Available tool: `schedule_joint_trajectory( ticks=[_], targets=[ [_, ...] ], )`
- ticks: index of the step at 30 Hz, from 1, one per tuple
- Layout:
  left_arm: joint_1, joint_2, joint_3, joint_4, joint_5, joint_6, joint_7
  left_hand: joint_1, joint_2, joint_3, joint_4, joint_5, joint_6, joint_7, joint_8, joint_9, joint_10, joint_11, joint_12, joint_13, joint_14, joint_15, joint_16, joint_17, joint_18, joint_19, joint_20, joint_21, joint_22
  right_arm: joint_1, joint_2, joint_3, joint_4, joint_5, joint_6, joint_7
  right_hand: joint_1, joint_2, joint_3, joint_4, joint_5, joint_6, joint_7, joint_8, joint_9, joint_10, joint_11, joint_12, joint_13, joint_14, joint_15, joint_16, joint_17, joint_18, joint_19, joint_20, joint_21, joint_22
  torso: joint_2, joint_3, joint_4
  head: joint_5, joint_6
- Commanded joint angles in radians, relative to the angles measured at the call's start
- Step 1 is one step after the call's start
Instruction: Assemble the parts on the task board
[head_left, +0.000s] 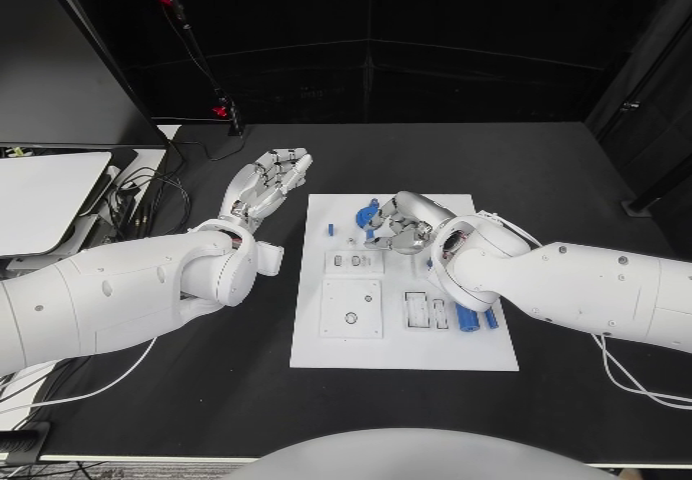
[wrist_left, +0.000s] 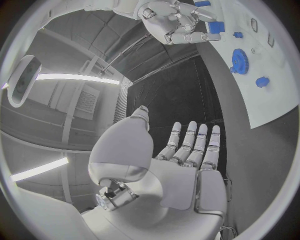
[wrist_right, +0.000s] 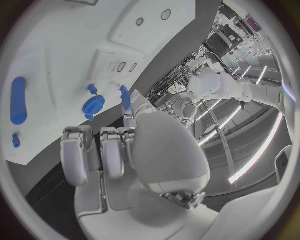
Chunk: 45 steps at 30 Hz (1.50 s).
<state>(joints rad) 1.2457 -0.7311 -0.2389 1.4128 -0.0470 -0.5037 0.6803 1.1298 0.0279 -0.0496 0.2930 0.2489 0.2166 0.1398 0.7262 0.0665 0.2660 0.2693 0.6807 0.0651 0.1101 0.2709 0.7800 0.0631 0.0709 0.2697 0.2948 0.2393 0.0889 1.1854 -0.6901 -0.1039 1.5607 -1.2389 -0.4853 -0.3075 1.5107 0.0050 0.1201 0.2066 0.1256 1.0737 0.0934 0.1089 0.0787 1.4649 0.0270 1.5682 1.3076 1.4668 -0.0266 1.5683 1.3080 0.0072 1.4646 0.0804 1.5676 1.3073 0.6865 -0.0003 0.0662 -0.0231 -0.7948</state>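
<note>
On the task board, the right hand pinches a small blue part; the blue gear lies just at its ten o'clock. The left hand hovers released, off-board.

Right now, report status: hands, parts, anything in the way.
Left hand open, off the task board. Right hand over the board, pinching a blue part. Blue gear on board. Nothing blocking.

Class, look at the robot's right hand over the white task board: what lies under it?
Under the right hand lies the task board, with a blue gear beside its fingers. Whatever sits directly beneath the palm is covered.
</note>
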Motion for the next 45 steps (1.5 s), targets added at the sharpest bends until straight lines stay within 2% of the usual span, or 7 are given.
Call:
schedule_joint_trajectory(
  ticks=[1,13,17,21,26,34,45],
  targets=[
    [0.001,0.001,0.001,0.002,-0.005,0.004,0.235,0.000,0.011,-0.007,-0.001,0.005,0.007,0.159,-0.006,-0.001,0.005,0.001,0.006,0.000,0.009,0.001,0.004,0.002,0.006,-0.007,-0.003,0.005,0.001,-0.004,0.012,0.001,0.005,-0.028,-0.002,-0.075,-0.006,-0.001,-0.006,-0.002,0.006,0.026,0.003,-0.001,0.001,0.106,0.005,0.003,0.263,0.104,0.005,0.002,0.263,-0.007,0.106,0.007,0.003,0.263,0.002,0.0007,0.0005,0.001,-0.001],
    [0.001,-0.001,0.001,0.004,-0.005,0.003,0.235,0.000,0.011,-0.008,-0.001,0.005,0.007,0.159,-0.006,-0.001,0.005,0.001,0.006,0.000,0.009,0.001,0.004,0.002,0.006,-0.007,-0.003,0.005,0.001,-0.023,0.042,0.000,-0.011,-0.053,0.010,-0.116,-0.009,-0.005,-0.009,-0.004,0.011,0.021,0.005,-0.007,-0.002,0.106,0.008,0.003,0.263,0.104,0.008,0.002,0.263,-0.007,0.106,0.009,0.003,0.263,0.001,0.0003,-0.0006,-0.001,-0.008],
    [0.001,-0.001,0.001,0.004,-0.005,0.003,0.235,0.000,0.011,-0.008,-0.001,0.005,0.007,0.159,-0.006,-0.001,0.005,0.001,0.006,0.000,0.009,0.001,0.004,0.002,0.006,-0.007,-0.003,0.005,0.001,-0.025,0.048,0.000,-0.018,-0.061,0.021,-0.125,-0.009,-0.004,-0.008,-0.005,0.012,0.020,0.006,-0.009,-0.003,0.106,0.008,0.003,0.263,0.104,0.008,0.002,0.263,-0.007,0.106,0.010,0.003,0.263,0.002,0.0007,-0.0002,-0.013,-0.008],
    [0.001,0.000,0.001,0.003,-0.005,0.003,0.234,0.000,0.011,-0.008,-0.001,0.005,0.007,0.159,-0.006,-0.001,0.005,0.001,0.006,0.000,0.009,0.001,0.004,0.002,0.006,-0.007,-0.003,0.005,0.001,-0.027,0.051,0.000,-0.020,-0.067,0.031,-0.129,-0.009,-0.004,-0.008,-0.006,0.013,0.019,0.006,-0.010,-0.003,0.106,0.009,0.003,0.263,0.104,0.009,0.002,0.263,-0.007,0.106,0.010,0.003,0.263,0.001,0.0002,-0.0007,-0.013,-0.008],
    [0.001,0.002,0.001,0.001,-0.005,0.002,0.235,0.001,0.012,-0.008,-0.001,0.006,0.008,0.159,-0.006,-0.001,0.005,0.001,0.006,0.000,0.009,0.001,0.004,0.002,0.006,-0.007,-0.003,0.005,0.001,-0.031,0.052,0.000,-0.020,-0.071,0.032,-0.125,-0.009,-0.004,-0.008,-0.007,0.013,0.017,0.007,-0.012,-0.004,0.106,0.009,0.003,0.263,0.104,0.009,0.002,0.263,-0.007,0.106,0.011,0.003,0.263,0.000,0.0006,0.0005,-0.024,-0.008],
    [0.001,0.002,0.001,0.001,-0.005,0.001,0.235,0.002,0.013,-0.008,-0.001,0.006,0.008,0.159,-0.007,-0.001,0.005,0.001,0.006,0.000,0.009,0.001,0.004,0.002,0.006,-0.007,-0.003,0.005,0.001,-0.035,0.058,0.000,-0.026,-0.073,0.042,-0.119,-0.009,-0.004,-0.008,-0.008,0.015,0.016,0.008,-0.014,-0.005,0.106,0.010,0.003,0.263,0.104,0.010,0.002,0.263,-0.007,0.106,0.012,0.003,0.263,0.000,-0.0004,-0.0009,-0.023,-0.009],
    [0.001,0.001,0.001,0.002,-0.005,0.001,0.235,0.002,0.013,-0.008,-0.001,0.006,0.008,0.159,-0.007,-0.001,0.005,0.001,0.006,0.000,0.009,0.001,0.004,0.002,0.006,-0.007,-0.003,0.005,0.001,-0.037,0.070,0.000,-0.034,-0.082,0.064,-0.128,-0.010,-0.005,-0.009,-0.011,0.019,0.010,0.011,-0.020,-0.007,0.106,0.013,0.003,0.263,0.104,0.012,0.002,0.263,-0.007,0.106,0.014,0.003,0.263,0.000,-0.0005,0.0014,-0.022,-0.015]
  ],
)
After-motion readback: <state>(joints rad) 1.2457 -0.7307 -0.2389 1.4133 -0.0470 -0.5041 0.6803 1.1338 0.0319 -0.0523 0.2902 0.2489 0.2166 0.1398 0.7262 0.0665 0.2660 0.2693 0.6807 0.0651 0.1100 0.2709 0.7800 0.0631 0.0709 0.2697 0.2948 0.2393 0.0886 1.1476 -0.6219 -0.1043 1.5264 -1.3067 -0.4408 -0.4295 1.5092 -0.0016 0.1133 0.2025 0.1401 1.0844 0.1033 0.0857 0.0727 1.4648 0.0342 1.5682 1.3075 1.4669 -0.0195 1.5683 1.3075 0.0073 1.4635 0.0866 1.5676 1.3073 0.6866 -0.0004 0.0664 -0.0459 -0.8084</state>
